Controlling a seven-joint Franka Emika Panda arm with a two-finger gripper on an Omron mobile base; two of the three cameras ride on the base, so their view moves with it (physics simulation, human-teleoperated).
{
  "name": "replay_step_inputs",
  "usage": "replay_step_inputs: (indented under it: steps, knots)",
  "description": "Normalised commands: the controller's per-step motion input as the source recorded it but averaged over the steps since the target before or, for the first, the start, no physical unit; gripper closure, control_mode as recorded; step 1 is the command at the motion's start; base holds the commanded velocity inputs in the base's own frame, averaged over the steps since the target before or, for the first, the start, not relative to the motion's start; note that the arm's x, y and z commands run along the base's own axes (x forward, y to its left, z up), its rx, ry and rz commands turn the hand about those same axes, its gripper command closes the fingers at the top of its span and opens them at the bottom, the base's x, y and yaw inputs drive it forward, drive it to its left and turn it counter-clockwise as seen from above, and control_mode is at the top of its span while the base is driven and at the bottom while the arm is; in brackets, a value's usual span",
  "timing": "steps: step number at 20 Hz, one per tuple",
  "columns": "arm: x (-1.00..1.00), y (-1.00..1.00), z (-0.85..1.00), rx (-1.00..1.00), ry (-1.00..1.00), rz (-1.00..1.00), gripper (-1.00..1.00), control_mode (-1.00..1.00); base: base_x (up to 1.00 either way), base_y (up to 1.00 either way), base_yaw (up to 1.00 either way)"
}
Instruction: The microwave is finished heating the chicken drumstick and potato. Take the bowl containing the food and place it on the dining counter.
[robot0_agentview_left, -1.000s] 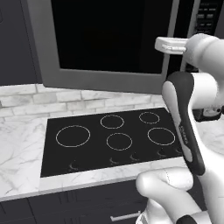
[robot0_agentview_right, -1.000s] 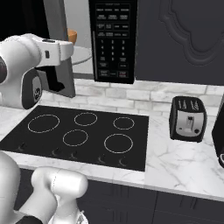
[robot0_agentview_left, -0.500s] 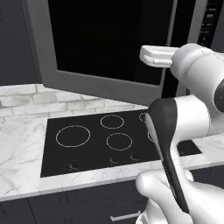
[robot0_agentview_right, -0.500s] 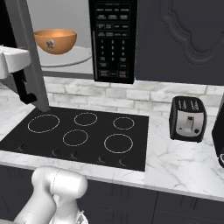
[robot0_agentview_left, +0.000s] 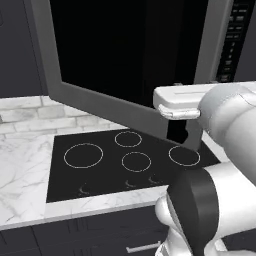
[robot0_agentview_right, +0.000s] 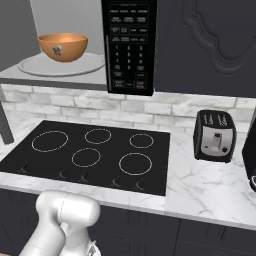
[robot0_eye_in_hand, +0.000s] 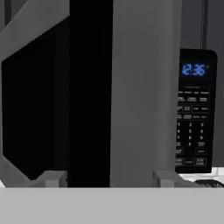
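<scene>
Gripper (robot0_eye_in_hand: 105, 179) with fingers spread, gripping nothing, close before the swung-open microwave (robot0_agentview_right: 128, 45) door edge. Bowl (robot0_agentview_right: 63, 47) beyond that door, upright on the white turntable (robot0_agentview_right: 35, 65) inside.

— Where am I looking from?
— My two base cameras sit behind the arm, left and right, sharing the hob (robot0_agentview_left: 127, 160) (robot0_agentview_right: 92, 155); the hand camera faces the microwave (robot0_eye_in_hand: 144, 96) door edge, close up.

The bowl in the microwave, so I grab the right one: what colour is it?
Glossy orange-brown bowl, small dark mark outside; clearest in the right base view.
</scene>
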Motion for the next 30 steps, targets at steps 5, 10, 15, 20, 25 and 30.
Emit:
replay_step_inputs:
  steps: [5, 10, 15, 20, 25, 30]
  knots:
    - [-1.0, 0.0, -0.18, -0.01, 0.01, 0.04, -1.0, -1.0, 0.0, 0.0, 0.0]
    - [-0.7, -0.61, -0.01, 0.03, 0.02, 0.06, -1.0, -1.0, 0.0, 0.0, 0.0]
    - [-0.09, -1.0, 0.18, 0.18, 0.0, 0.16, -1.0, -1.0, 0.0, 0.0, 0.0]
    - [0.39, -1.0, 0.11, 0.25, 0.06, 0.22, -1.0, -1.0, 0.0, 0.0, 0.0]
    - [0.61, -0.98, -0.01, 0.23, 0.23, 0.27, -1.0, -1.0, 0.0, 0.0, 0.0]
    - [0.93, -0.33, -0.48, 0.28, 0.32, 0.2, -1.0, -1.0, 0.0, 0.0, 0.0]
